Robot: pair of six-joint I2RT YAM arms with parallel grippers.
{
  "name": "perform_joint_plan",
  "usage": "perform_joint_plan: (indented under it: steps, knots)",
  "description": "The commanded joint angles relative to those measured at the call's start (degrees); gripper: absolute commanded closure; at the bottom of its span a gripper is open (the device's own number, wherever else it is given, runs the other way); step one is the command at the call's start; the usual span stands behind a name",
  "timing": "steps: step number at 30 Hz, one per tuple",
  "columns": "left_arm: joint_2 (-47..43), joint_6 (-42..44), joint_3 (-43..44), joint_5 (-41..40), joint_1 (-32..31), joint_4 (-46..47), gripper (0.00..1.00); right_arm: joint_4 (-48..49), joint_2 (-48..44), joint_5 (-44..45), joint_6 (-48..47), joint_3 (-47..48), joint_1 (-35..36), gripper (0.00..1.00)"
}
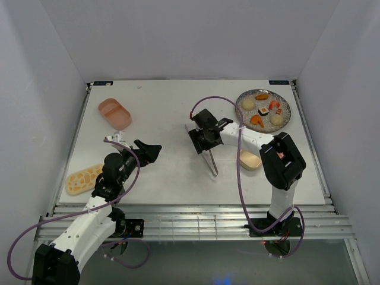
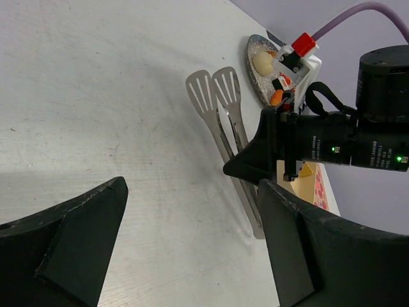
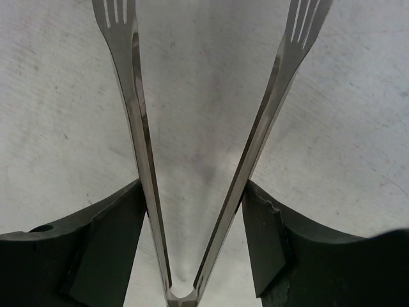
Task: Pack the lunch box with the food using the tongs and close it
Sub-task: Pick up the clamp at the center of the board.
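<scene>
tongs pickup step: i have the right gripper (image 3: pixel 193 188) half-closed on the tongs (image 3: pixel 137 128); left gripper (image 2: pixel 192 192) gapes empty. next: lift toward the food (image 1: pixel 263 111).

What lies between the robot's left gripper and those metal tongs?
Nothing but bare white table separates the left gripper from the tongs; the top and left wrist views both show it. The right gripper grips the tongs.

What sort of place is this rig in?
Probably a lab robot cell, not a kitchen: white walls boxing in the table, two arms on an aluminium rail, toy food on a plate.
</scene>
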Motion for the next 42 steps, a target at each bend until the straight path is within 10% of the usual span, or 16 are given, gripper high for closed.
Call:
perform_joint_plan:
  steps: [1,42]
  knots:
    - [-0.33,0.47,-0.50,-0.39,-0.04,0.61,0.07,5.59,2.06,-0.48,1.07,-0.06,0.45,0.35]
    - [-0.94,0.56,-0.41,-0.66,-0.04,0.17,0.07,7.09,-0.57,5.06,2.65,-8.94,3.18,0.12]
